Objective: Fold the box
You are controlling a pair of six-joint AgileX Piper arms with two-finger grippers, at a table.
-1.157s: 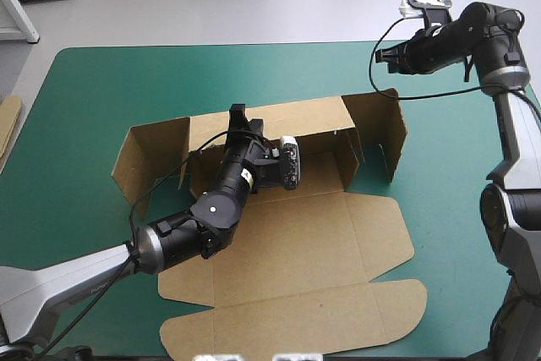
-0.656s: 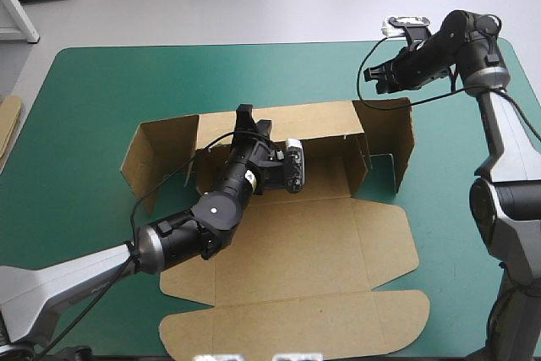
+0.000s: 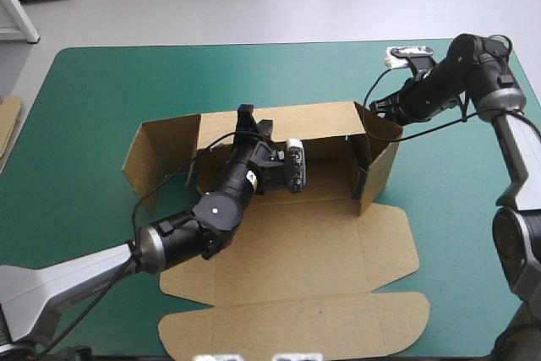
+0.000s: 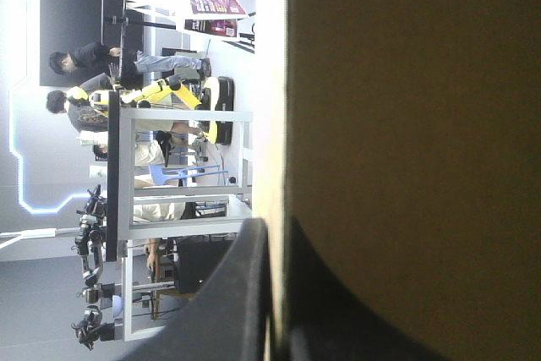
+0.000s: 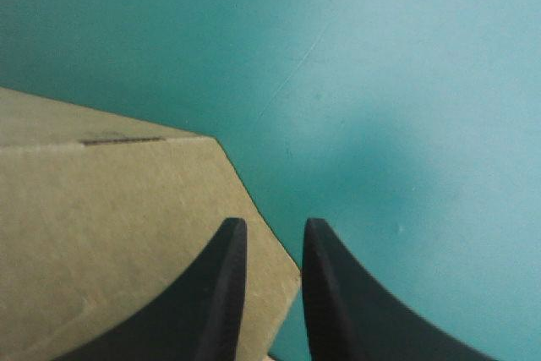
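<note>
From above, the box (image 3: 296, 243) is lying on the table (image 3: 101, 90), spreading from the centre toward 6 o'clock. It is a cut sheet of plain, matte brown board with scored creases. Its long back wall is standing upright across the middle. The side flap at 9 o'clock is angling outward, and the one at 3 o'clock is turning inward over the floor panel. The lid panel, with rounded corners, is lying flat toward 6 o'clock. Inside this half-formed tray the left arm's wrist is reaching across the floor panel from 7 o'clock. The left gripper (image 3: 246, 117) is sitting on the back wall's top edge. The right gripper (image 3: 373, 107) is coming in from 2 o'clock and touching the upper corner of the 3 o'clock flap. An edge of spare board (image 3: 8, 124) is showing at the table's 9 o'clock edge.

In the left wrist view, the back wall is running between the two black fingers (image 4: 245, 293), which are clamping down on the sheet.

In the right wrist view, the fingers (image 5: 224, 293) are standing a narrow gap apart, gripping nothing. The flap's clipped corner is lying under them, its tip showing in the gap. A short slit is marking its edge, and the smooth teal-green cover (image 5: 380, 82) is lying beyond.
</note>
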